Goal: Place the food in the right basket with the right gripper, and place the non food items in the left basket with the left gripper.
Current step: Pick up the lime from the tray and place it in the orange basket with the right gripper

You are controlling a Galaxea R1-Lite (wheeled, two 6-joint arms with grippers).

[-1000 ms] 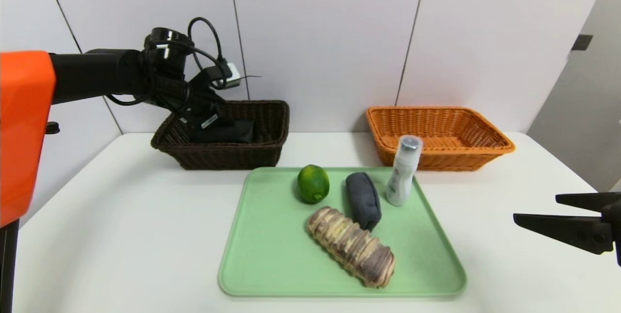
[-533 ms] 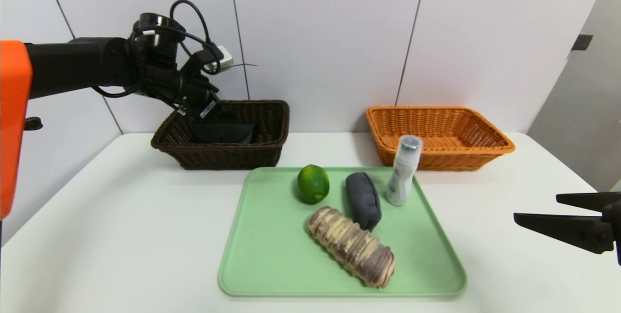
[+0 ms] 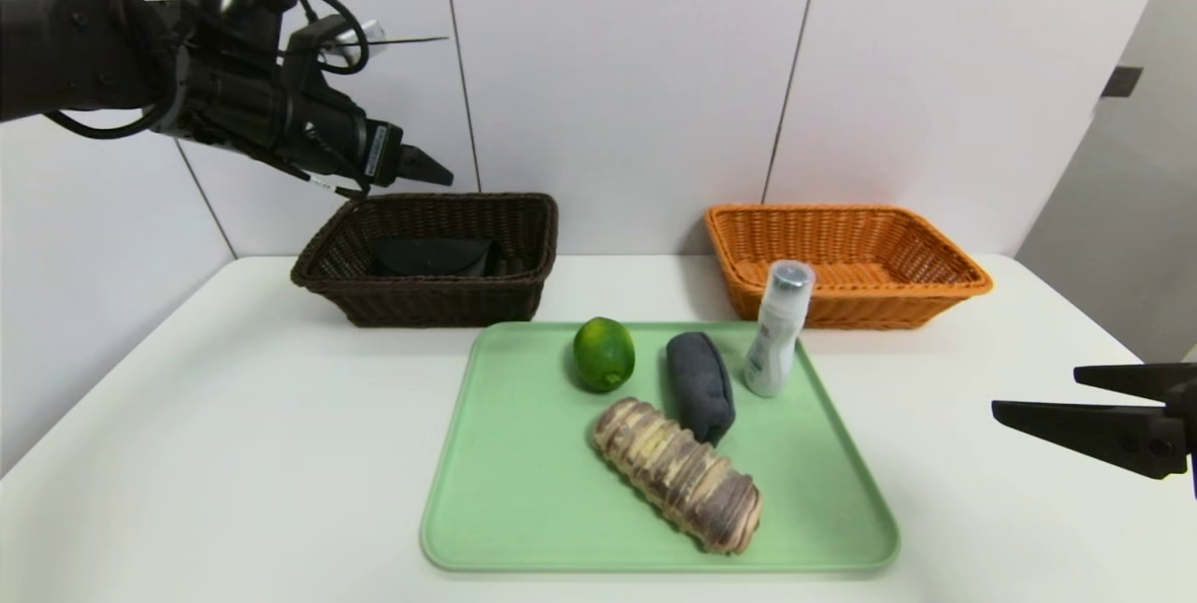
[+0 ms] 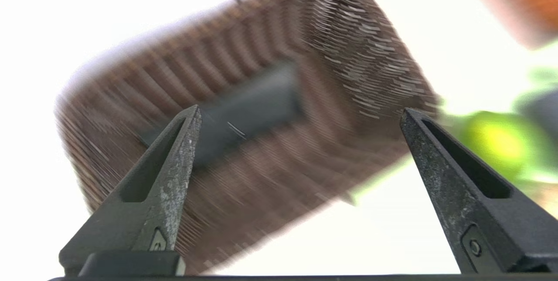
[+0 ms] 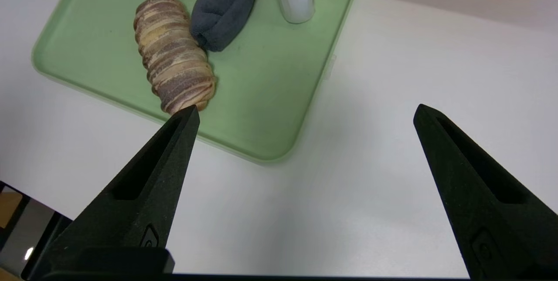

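Above the dark basket (image 3: 449, 304), the left pincer (image 4: 301, 111) gapes.

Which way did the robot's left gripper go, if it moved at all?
Yes. The left gripper has risen up and out of the dark basket, and now it is open above it.

White wall panels (image 3: 617, 70), dark seams between; white tabletop (image 3: 234, 416); small dark fitting (image 3: 1121, 81) on grey surface (image 3: 1113, 173).
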